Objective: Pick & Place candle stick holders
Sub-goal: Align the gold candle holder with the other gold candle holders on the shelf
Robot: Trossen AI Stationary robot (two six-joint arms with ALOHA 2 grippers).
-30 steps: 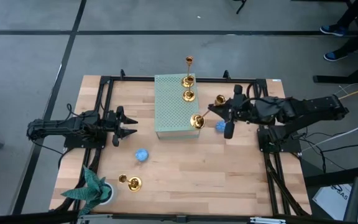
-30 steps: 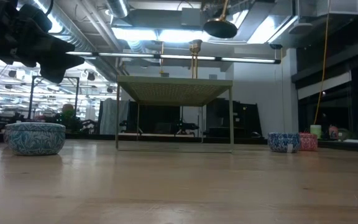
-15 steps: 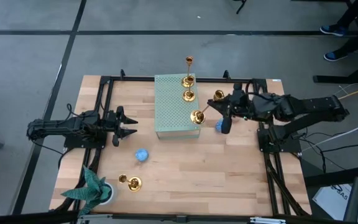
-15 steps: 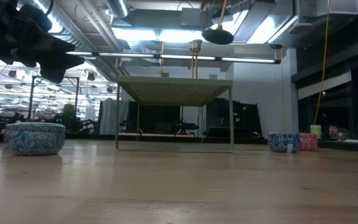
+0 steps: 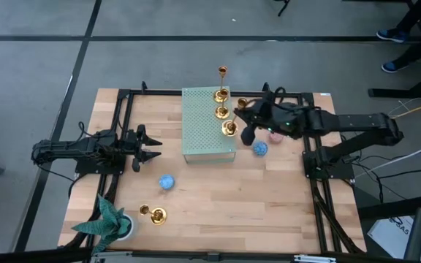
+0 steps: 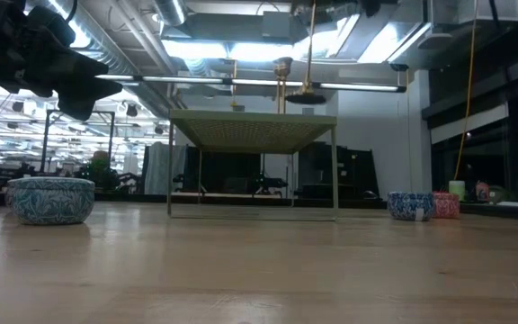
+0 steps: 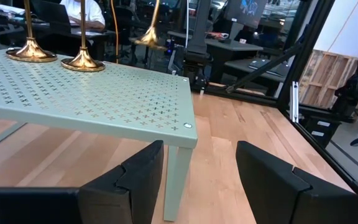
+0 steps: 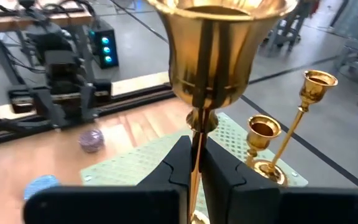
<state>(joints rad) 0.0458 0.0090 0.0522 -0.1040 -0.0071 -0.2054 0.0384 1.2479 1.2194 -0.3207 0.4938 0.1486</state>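
Note:
My right gripper is shut on a tall gold candle stick holder over the right edge of the green perforated stand. The holder's base hangs just above the stand's top. Two more gold holders stand on their bases on the stand. Another gold holder stands on its base on the table near the front left. My left gripper is open and empty left of the stand. My right gripper pinches the holder's thin stem between its two fingers, just below the cup. The fingers come level from the table's right side and lie across the stem. The holder is nearly upright, cup up, its base lifted clear of the stand's top.
A blue disc lies in front of the stand; a blue disc and a pink one lie right of it, under my right arm. A bowl with a teal plant sits at the front left corner. Black frame rails run along the table's edges.
My right gripper has moved toward the table's far edge and left, over the stand, keeping its hold. The gold holder has turned from slanted to nearly upright, and its base has come down close to the stand's top.

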